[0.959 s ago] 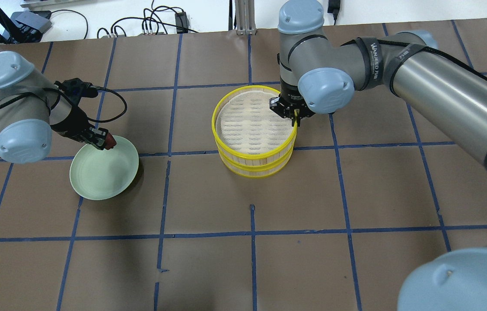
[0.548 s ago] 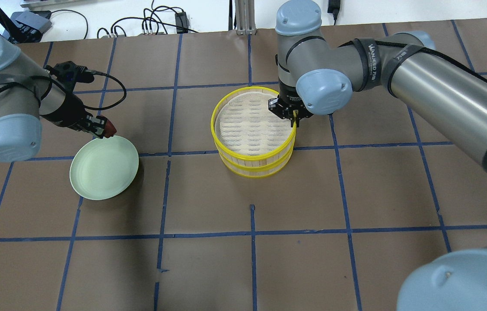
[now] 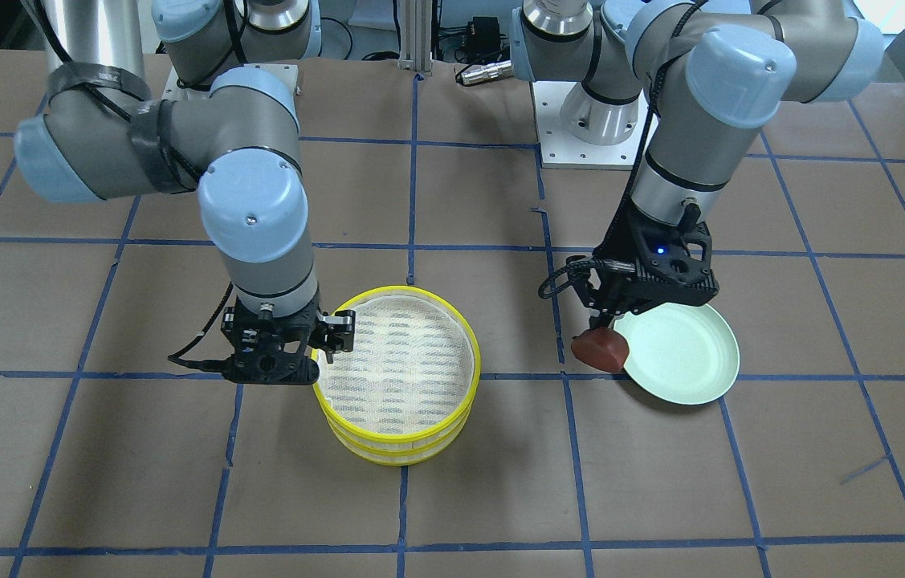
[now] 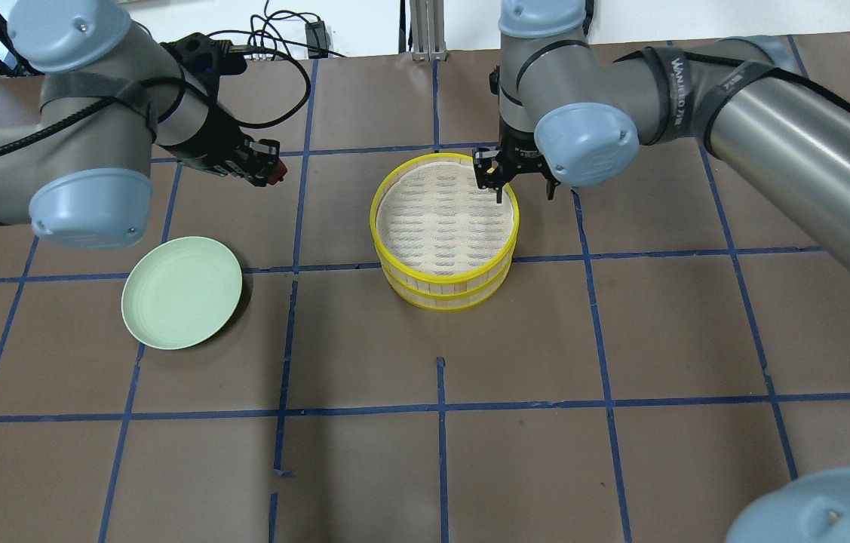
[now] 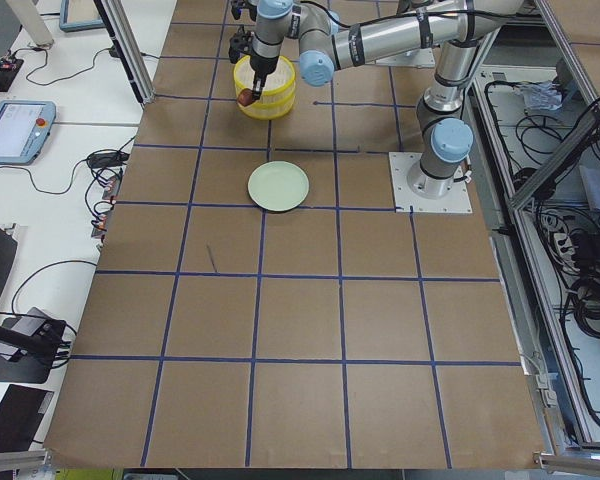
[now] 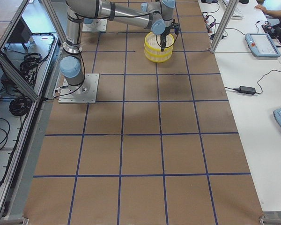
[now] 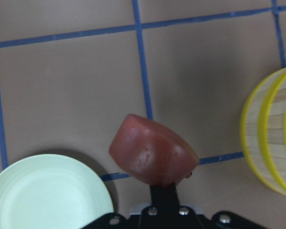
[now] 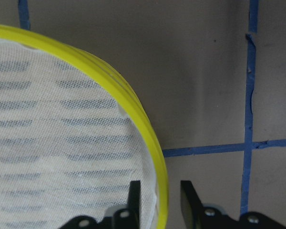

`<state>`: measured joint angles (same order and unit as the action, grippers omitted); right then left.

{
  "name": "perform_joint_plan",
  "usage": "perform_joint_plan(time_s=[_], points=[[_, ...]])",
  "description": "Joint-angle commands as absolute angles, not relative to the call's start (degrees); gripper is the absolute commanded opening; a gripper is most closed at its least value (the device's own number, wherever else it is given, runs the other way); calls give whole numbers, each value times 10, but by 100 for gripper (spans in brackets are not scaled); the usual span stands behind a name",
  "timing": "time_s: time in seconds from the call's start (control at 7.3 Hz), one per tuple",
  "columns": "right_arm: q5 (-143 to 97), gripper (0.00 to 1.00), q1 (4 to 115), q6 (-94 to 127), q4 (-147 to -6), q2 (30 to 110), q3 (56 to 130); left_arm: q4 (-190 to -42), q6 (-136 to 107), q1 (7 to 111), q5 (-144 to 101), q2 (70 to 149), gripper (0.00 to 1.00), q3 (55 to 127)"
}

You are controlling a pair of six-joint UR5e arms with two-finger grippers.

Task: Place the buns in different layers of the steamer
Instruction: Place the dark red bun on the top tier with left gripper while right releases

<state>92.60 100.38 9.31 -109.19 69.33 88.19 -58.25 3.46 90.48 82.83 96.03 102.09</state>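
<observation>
My left gripper [image 4: 270, 172] is shut on the dark reddish-brown bun [image 4: 277, 167] and holds it above the table, between the plate and the steamer. The bun fills the middle of the left wrist view [image 7: 152, 155]. Two yellow-rimmed steamer layers stand stacked, the top layer [image 4: 375, 226] on the lower layer [image 4: 440, 300]. The top layer's mesh floor is bare. My right gripper [image 4: 523, 181] is open, one finger on each side of the top layer's far right rim [image 8: 152, 143]. The white bun is not in view.
A pale green plate [image 4: 182, 292] lies bare on the table to the left of the steamer, and shows in the left wrist view [image 7: 47, 191]. Brown paper with blue tape lines covers the table. Cables lie past the far edge.
My left gripper has lifted the reddish-brown bun away from the plate's edge and carried it up and right, toward the steamer. My right gripper has opened at the top layer's rim.
</observation>
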Motion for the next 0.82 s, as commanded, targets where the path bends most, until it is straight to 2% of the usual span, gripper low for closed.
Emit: perform_joint_plan(time_s=[0.0, 0.14, 0.41, 0.55, 0.68], points=[[869, 100, 937, 0, -1024, 755, 867, -571, -67, 974, 797, 966, 0, 1015], [854, 100, 931, -10, -989, 798, 860, -516, -116, 1020, 800, 995, 0, 1014], [855, 100, 929, -11, -959, 812, 847, -407, -205, 1069, 801, 1082, 3, 1011], [860, 100, 937, -11, -958, 817, 846, -400, -231, 1084, 802, 1098, 34, 1006], [867, 100, 939, -12, -958, 814, 846, -399, -232, 1085, 808, 1099, 99, 1006]])
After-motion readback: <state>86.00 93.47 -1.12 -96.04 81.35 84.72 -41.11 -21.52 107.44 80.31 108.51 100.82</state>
